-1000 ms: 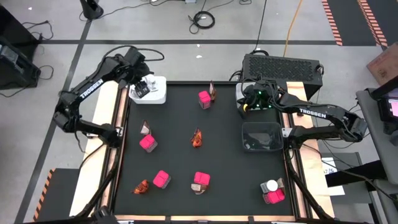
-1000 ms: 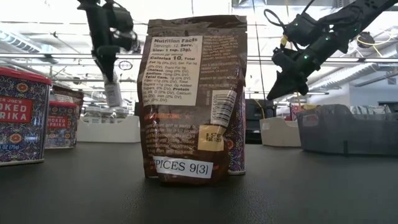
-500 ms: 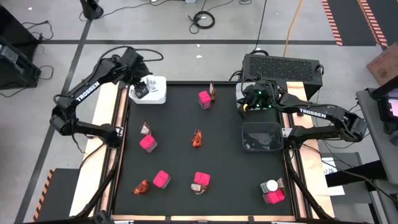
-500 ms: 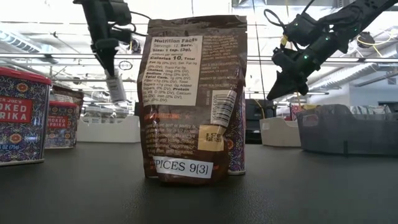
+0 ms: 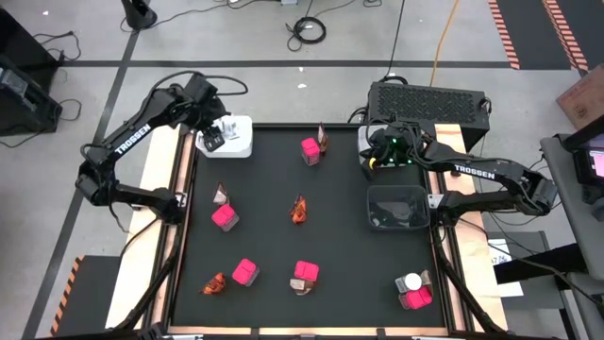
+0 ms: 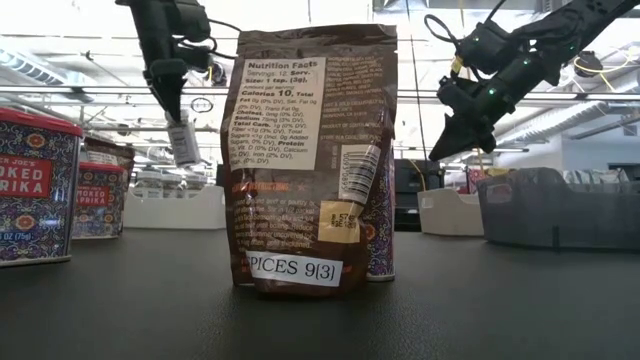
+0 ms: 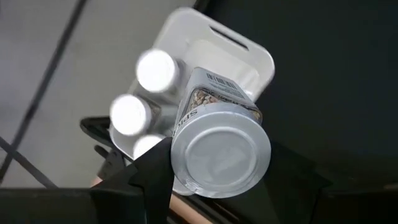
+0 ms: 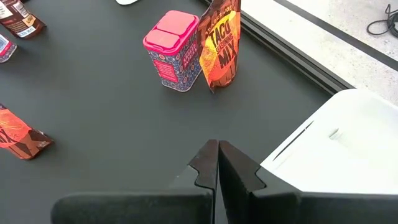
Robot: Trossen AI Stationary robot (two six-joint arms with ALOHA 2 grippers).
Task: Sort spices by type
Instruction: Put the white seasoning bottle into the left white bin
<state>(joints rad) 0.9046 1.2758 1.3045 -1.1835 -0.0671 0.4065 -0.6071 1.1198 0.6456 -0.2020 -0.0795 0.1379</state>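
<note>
Left end effector [image 5: 216,138] being held above white bin [image 5: 240,149] at far-left corner of surface [image 5: 264,217], jar [image 7: 217,146] being grasped between its fingers; white-capped jars [image 7: 155,70] being kept inside bin. Right end effector [image 8: 217,163] being held clenched, empty, near second white bin [image 8: 336,155]; pink box [image 8: 172,50] and orange sachet [image 8: 219,46] being left side by side, touching, beyond it.

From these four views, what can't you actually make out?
- Low view: table middle hidden behind the brown sachet.
- Left wrist view: white bin interior partly blocked by the jar in the left gripper.
- High view: dark bin contents unclear.
- Right wrist view: second white bin cut off by the edge.
</note>
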